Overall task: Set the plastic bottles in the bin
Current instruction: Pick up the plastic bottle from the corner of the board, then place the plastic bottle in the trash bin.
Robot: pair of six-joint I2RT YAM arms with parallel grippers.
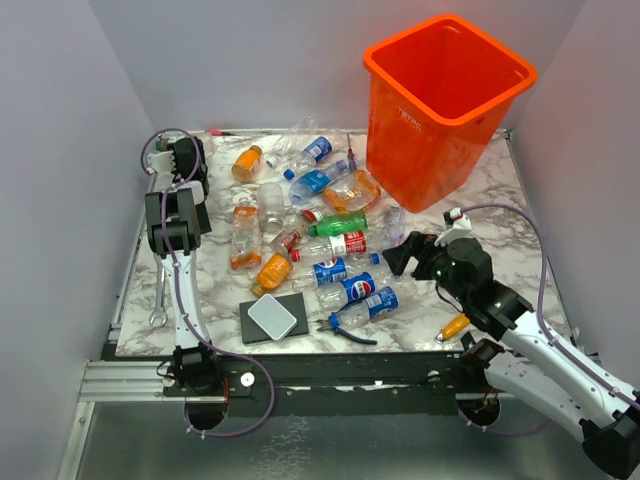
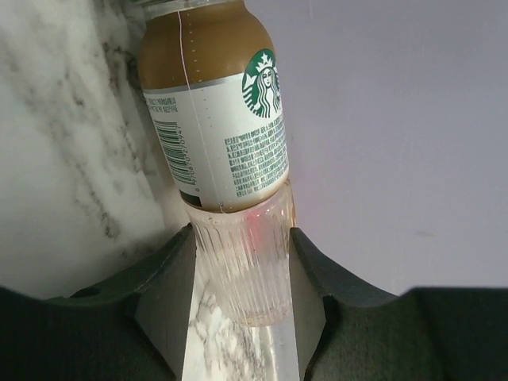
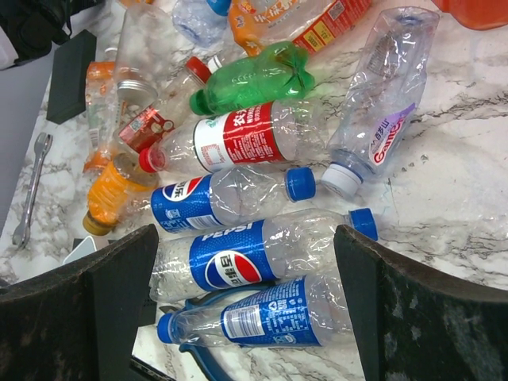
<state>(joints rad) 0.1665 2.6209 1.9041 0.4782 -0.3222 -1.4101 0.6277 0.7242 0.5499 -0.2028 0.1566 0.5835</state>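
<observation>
My left gripper (image 2: pixel 242 246) is shut on the clear ribbed lower end of a brown coffee bottle (image 2: pixel 214 103) with a white label, at the table's far left beside the wall. From above, the left gripper (image 1: pixel 173 160) hides that bottle. Several plastic bottles lie in a heap mid-table: a green one (image 1: pixel 338 226), a red-labelled one (image 1: pixel 345 243) and Pepsi ones (image 1: pixel 358 288). My right gripper (image 1: pixel 402 256) hangs open just right of the heap. Below its wide jaws lie a Pepsi bottle (image 3: pixel 262 258) and a blue-labelled bottle (image 3: pixel 266 317). The orange bin (image 1: pixel 425 150) stands at the back right.
A wrench (image 1: pixel 160 295) lies along the left edge. A black block with a white pad (image 1: pixel 273 317) and blue-handled pliers (image 1: pixel 352 335) sit near the front edge. An orange-handled screwdriver (image 1: pixel 452 327) lies by the right arm. The walls stand close on both sides.
</observation>
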